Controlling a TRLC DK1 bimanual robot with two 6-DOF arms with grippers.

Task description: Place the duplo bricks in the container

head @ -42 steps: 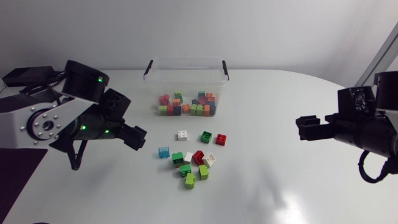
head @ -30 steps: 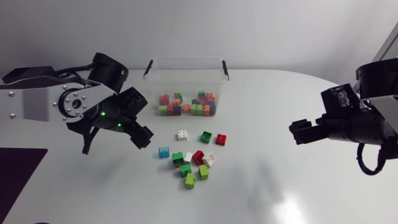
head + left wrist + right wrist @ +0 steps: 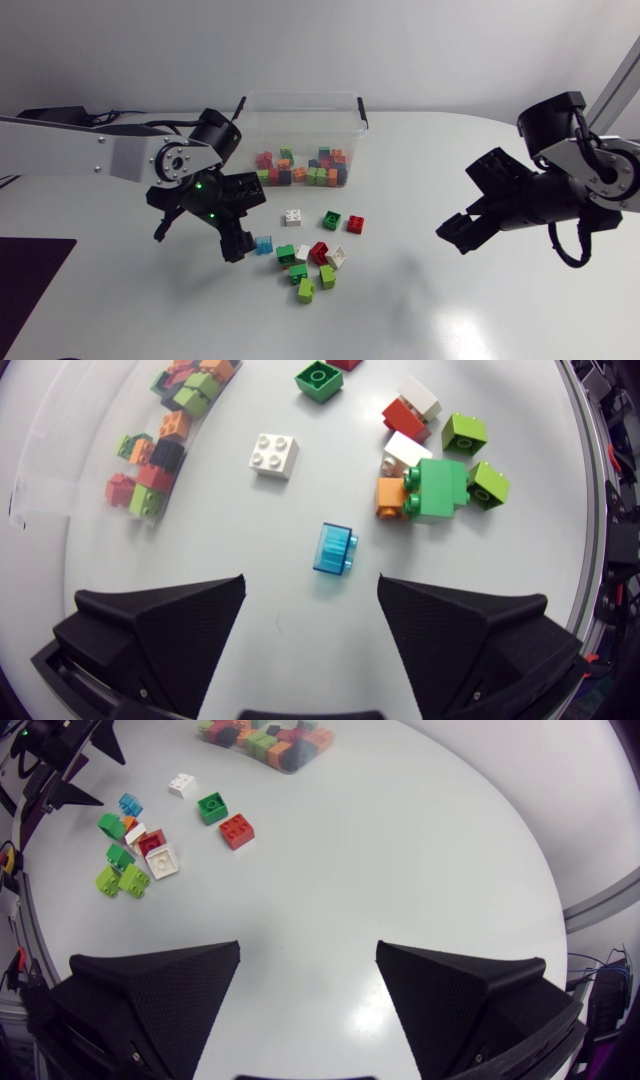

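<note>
The left gripper hangs low over the table, just beside the loose bricks. Its two fingers stand wide apart and nothing is between them. A translucent blue brick lies just ahead of the gap between the fingers, and neither finger touches it. Further ahead lies a white brick with its four studs up, alone on the table. In the head view a dark green brick and a red brick lie to the right of the white one, near each other but apart. Close to the blue brick is a cluster of bricks, where green, lime, red, white and orange pieces lie against each other. The container is a clear box with black handles at its two sides. It stands at the far side of the table, beyond all the loose bricks, and its top is open. On its floor lies a heap of bricks of many colours. The right gripper is over the right part of the table, well apart from the bricks. Its fingers are also spread open and hold nothing, and the loose bricks lie far ahead of it.
</note>
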